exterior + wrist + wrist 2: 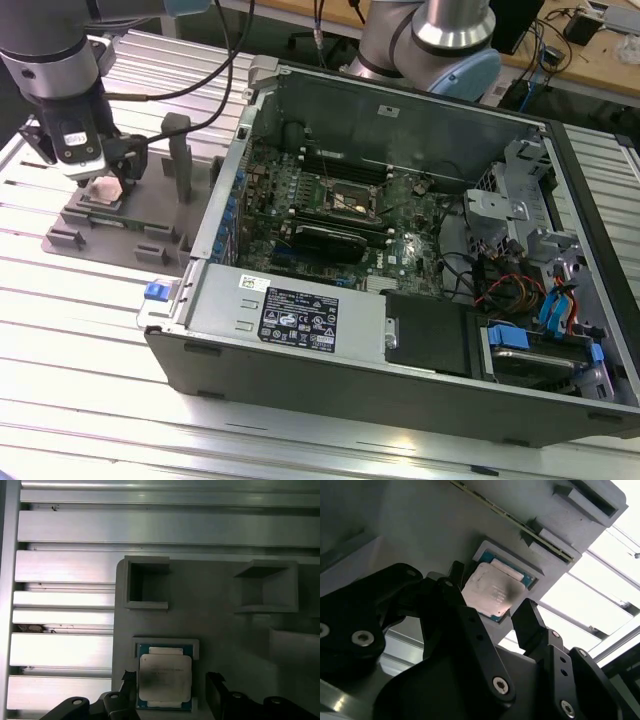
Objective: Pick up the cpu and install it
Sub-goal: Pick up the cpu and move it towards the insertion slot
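The cpu [164, 677], a flat silver square with a thin blue rim, lies in a shallow pocket of a grey holder plate [220, 625]. In the exterior view the cpu [104, 191] is at the left, right under my gripper [101, 180]. My gripper [170, 685] is open, with its black fingers [215, 690] on either side of the chip. One finger is close to the chip's edge and the other stands a little apart. In the second wrist view the cpu [489, 594] shows between the fingers [529, 622]. The motherboard socket [345, 201] sits open inside the computer case.
The open computer case [300, 320] takes up the middle and the exterior view's right. It holds cables, drive bays and a power supply. The grey holder plate [150, 235] has upright posts [180, 160] and empty pockets [146, 582] beside my gripper. A second arm's base [440, 40] stands behind the case.
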Action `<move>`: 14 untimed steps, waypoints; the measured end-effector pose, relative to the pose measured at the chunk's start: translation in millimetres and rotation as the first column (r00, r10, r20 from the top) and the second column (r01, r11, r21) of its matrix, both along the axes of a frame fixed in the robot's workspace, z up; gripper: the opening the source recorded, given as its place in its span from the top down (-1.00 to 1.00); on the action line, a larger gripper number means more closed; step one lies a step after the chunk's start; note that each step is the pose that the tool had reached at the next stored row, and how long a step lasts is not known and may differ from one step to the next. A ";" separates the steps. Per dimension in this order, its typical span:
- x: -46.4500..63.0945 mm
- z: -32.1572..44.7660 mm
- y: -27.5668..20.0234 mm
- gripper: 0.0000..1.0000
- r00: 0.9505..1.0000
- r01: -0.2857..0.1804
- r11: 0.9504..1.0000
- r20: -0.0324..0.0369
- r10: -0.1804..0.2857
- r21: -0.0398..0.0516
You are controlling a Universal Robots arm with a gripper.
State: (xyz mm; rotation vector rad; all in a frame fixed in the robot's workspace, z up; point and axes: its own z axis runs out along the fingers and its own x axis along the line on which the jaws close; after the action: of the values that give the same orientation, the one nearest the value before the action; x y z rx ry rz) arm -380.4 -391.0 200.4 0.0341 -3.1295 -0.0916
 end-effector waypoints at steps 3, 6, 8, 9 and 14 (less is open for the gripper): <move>-2.0 -0.9 1.3 -0.32 1.000 0.000 1.000 0.000 0.000 0.000; -3.2 -2.8 1.5 -0.32 1.000 0.000 1.000 0.000 0.000 0.000; -3.4 -5.8 1.5 -0.32 1.000 0.000 1.000 0.000 0.000 0.000; -3.4 -6.8 1.5 -0.32 1.000 0.000 1.000 0.000 0.000 0.000; -3.6 -8.9 1.5 -0.32 1.000 0.000 1.000 0.000 0.000 0.000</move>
State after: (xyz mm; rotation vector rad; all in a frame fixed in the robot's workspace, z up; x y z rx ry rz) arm -384.0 -389.5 191.5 0.0342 -3.1294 -0.0916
